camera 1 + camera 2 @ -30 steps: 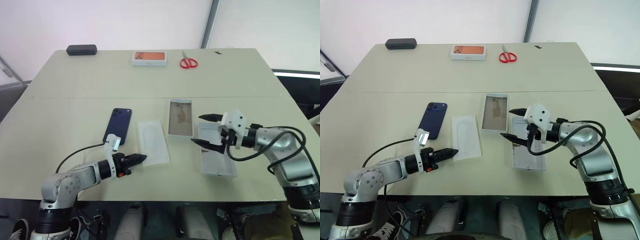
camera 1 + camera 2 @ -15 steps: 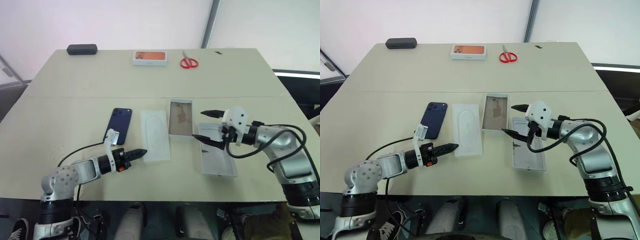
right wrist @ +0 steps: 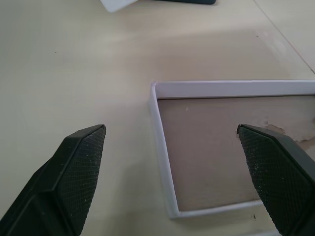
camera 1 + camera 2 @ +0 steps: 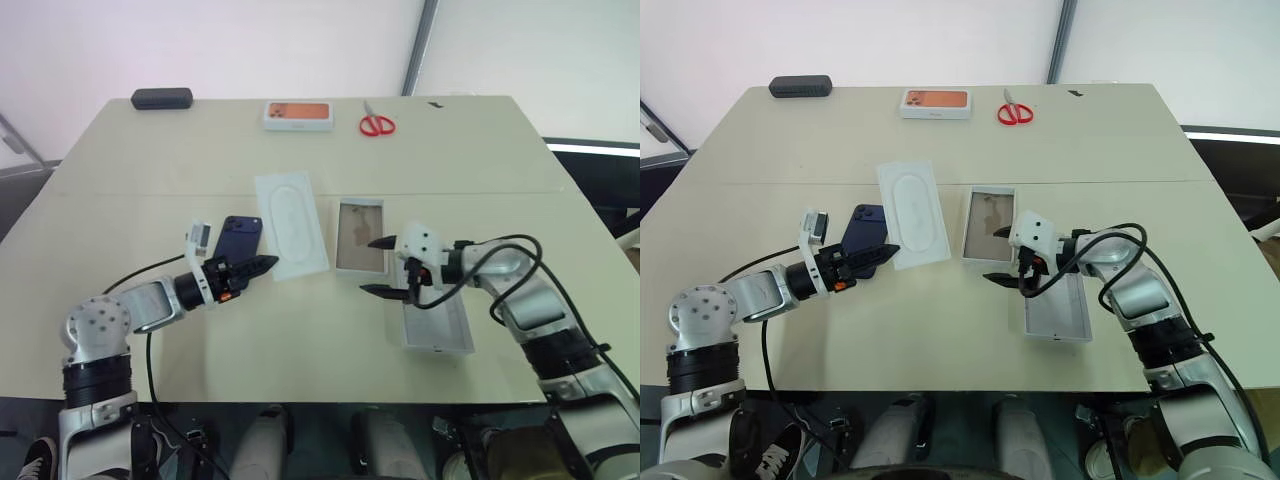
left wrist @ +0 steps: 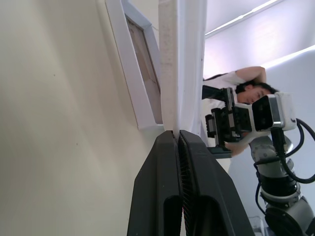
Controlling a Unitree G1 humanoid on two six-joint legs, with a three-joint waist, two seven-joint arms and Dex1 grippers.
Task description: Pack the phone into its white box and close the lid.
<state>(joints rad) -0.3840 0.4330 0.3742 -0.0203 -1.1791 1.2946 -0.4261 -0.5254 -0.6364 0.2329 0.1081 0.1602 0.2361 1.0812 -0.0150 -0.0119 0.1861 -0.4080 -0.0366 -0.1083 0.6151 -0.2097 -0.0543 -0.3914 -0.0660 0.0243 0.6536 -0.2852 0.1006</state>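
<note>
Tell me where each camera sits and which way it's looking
Left eye and right eye views: on the head, looking down over the table, both arms showing.
Left wrist view: along shut fingers pinching the white insert.
Right wrist view: along open fingers toward the white box.
Shared: the white box.

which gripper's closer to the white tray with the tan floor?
Right. The right gripper is open at the near end of the white tray, fingers straddling its corner. The left gripper is well off to the tray's left, shut on the white insert.
</note>
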